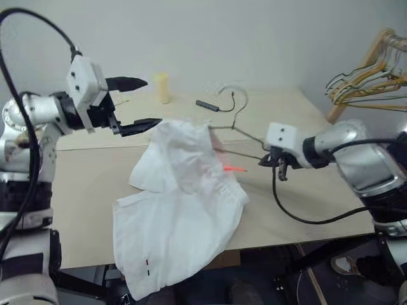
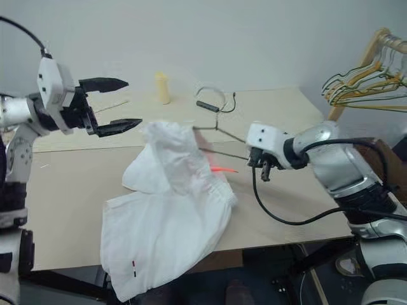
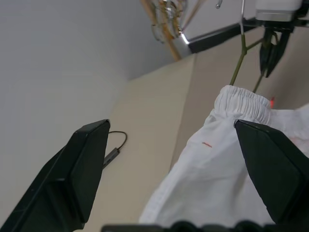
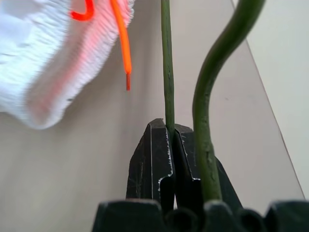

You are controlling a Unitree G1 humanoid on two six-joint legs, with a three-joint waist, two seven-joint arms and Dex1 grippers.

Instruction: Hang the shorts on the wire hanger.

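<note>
Shorts (image 1: 178, 216) draping over the table's (image 1: 82, 190) front edge, waistband partly threaded on the wire hanger (image 1: 238, 130).
Right gripper (image 1: 275, 161) is pinching the hanger; left gripper (image 1: 137, 101) is hovering wide, likely needing the waistband next.

Layout. The large white wrinkled cloth shorts (image 1: 178, 216) lie at the middle of the pale beige wooden worktop (image 1: 89, 190), their lower part hanging over its near edge. Their waistband end is raised on the thin grey-olive wire hanger (image 1: 236, 130), which reaches rightward to the right hand (image 1: 275, 162), clamped on the wire above the worktop's right half. The left hand (image 1: 137, 105) hovers left of the waistband, fingers apart. Behind the shorts, near the wall, stand a small cream cylindrical bottle (image 1: 163, 88) and, to its right, a small black bar-shaped device (image 1: 206, 105). Beyond the worktop's right rear corner, a wooden rack (image 1: 362, 67) carries further wire hangers (image 1: 369, 86).
</note>
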